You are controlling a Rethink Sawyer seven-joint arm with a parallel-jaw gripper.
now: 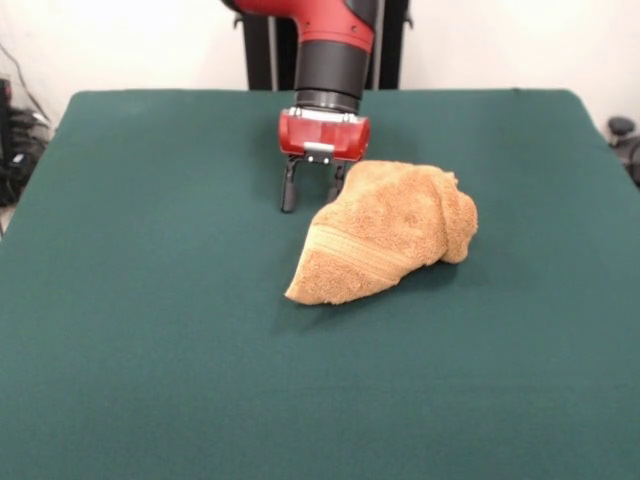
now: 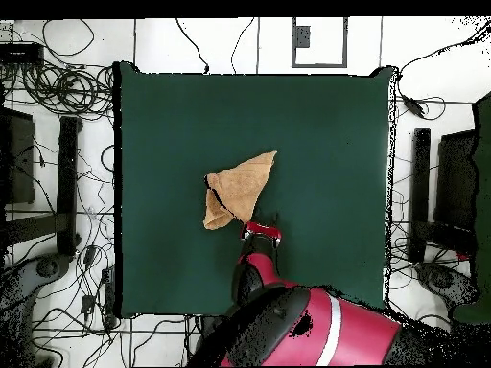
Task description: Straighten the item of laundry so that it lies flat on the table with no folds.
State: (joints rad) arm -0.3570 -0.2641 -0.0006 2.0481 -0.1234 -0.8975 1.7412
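Observation:
The item of laundry (image 1: 385,232) is a tan-orange towel, bunched and folded into a rough triangle near the middle of the green table (image 1: 150,330). A woven stripe band runs across its lower front corner. My gripper (image 1: 313,190) hangs just behind the towel's left upper edge, low over the table and open. One finger (image 1: 290,188) stands free on the left. The other finger (image 1: 337,183) is right at the towel's edge and partly hidden by it. From overhead, the towel (image 2: 240,185) lies just beyond the red gripper head (image 2: 261,232) on the table (image 2: 326,134).
Green cloth stretches wide on every side of the towel. Off the table's edges, the overhead view shows tangled cables (image 2: 58,86) on the floor and dark stands (image 2: 69,182) (image 2: 420,192) at both sides.

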